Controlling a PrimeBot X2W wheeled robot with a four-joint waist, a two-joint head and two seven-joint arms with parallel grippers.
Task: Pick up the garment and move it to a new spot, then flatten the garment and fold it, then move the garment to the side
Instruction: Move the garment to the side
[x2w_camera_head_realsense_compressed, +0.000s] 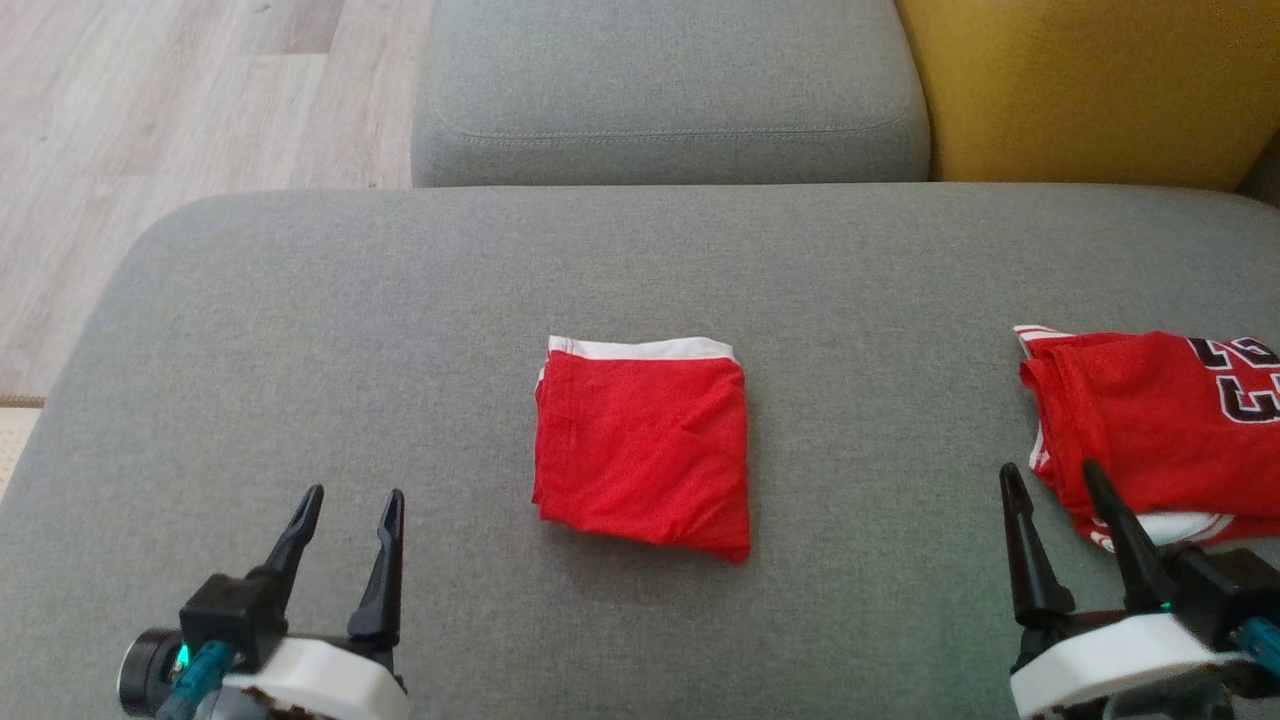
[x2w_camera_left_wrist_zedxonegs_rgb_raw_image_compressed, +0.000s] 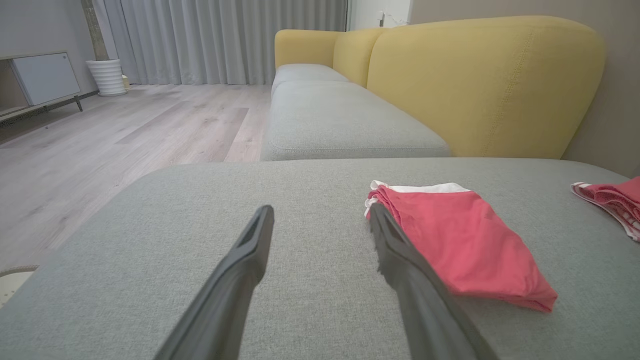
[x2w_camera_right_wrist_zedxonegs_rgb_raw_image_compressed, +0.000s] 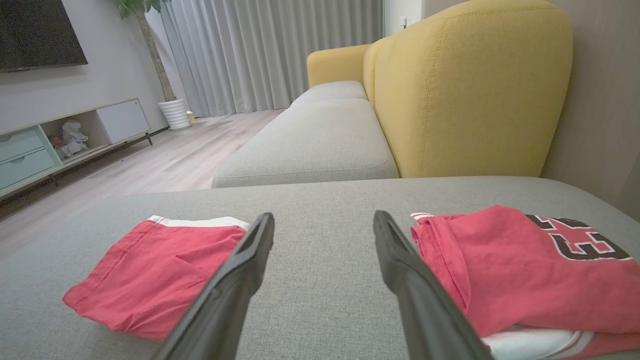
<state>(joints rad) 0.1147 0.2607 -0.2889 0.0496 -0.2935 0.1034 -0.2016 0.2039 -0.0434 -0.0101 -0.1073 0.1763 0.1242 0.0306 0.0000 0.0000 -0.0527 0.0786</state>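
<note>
Wide-open, empty left fingers (x2w_camera_head_realsense_compressed: 385, 560), right fingers (x2w_camera_head_realsense_compressed: 1022, 545); folded red garment (x2w_camera_head_realsense_compressed: 645, 450) between them, untouched.

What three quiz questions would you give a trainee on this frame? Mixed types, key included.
1. Fill in: the jaws of the left gripper and the right gripper stand ____.
2. True or false: the folded red garment lies on the grey sofa cushion, touched by neither gripper.
3. Pick one: the red jersey with black numerals lies nearest A) the left gripper, B) the right gripper, C) the folded red garment.
Key: 1 open; 2 true; 3 B.
</note>
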